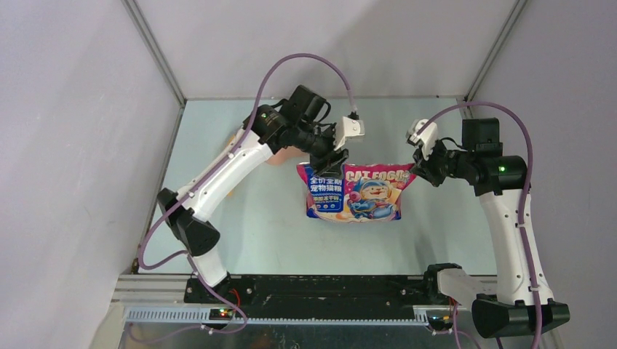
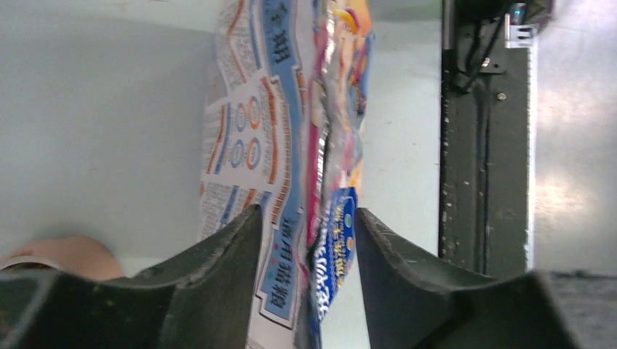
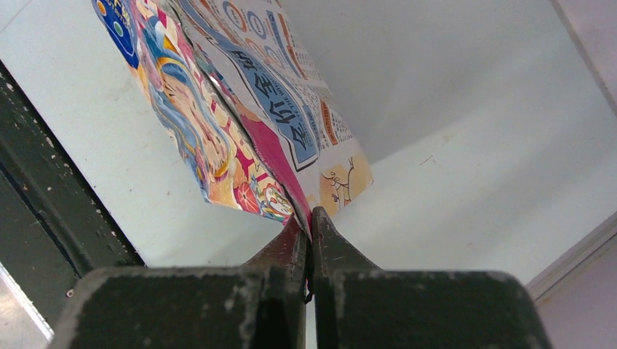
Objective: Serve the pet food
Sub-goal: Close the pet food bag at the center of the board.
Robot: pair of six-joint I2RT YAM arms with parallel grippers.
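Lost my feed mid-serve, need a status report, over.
Left gripper open, straddling top corner of cat food bag. Right gripper shut on the opposite corner, bag held upright. Pink feeder mostly hidden behind left arm.

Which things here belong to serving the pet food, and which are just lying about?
In the job: cat food bag; right gripper, shut on its corner; left gripper, open astride its top edge; pink feeder, only partly in view.
Lying about: black base rail.

Overhead, two wrist close-ups — shared bag (image 1: 354,193)
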